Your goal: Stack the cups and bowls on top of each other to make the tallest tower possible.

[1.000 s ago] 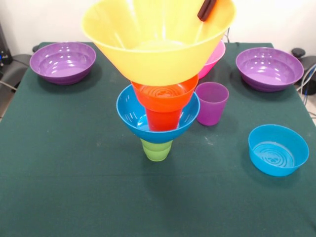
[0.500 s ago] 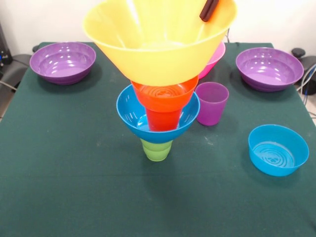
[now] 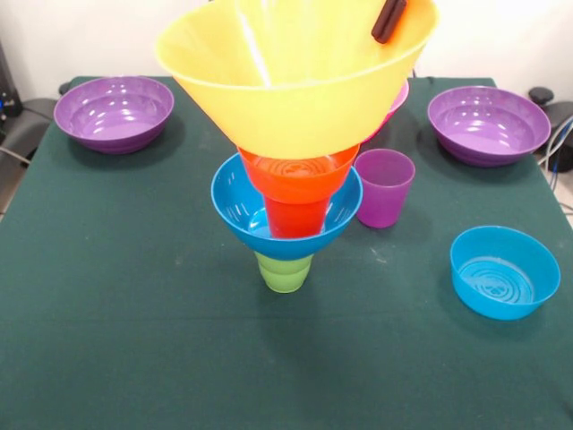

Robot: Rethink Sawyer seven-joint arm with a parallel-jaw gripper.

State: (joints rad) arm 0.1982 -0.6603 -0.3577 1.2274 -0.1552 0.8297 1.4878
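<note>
The tower stands mid-table: a green cup [image 3: 285, 271] upside down at the base, a medium blue bowl [image 3: 235, 210] on it, an orange cup [image 3: 295, 217] inside that, and a small orange bowl [image 3: 300, 175] on top. The large yellow-orange bowl [image 3: 286, 98] sits tilted over the small orange bowl, its base at that bowl's rim. My gripper [image 3: 385, 34] holds the yellow bowl's far right rim. One dark finger [image 3: 390, 18] shows inside the bowl and the other is hidden behind its wall.
A purple cup [image 3: 383, 186] stands just right of the tower. Behind the yellow bowl a sliver of the pink bowl [image 3: 397, 98] shows. Purple bowls sit at the far left [image 3: 114, 111] and far right [image 3: 488, 124]. A small blue bowl [image 3: 504, 271] lies near right on the green table [image 3: 134, 313].
The yellow bowl's rim and the finger on it have risen and shifted a little to the right. The bowl's base stays at the small orange bowl. Nothing else moved.
</note>
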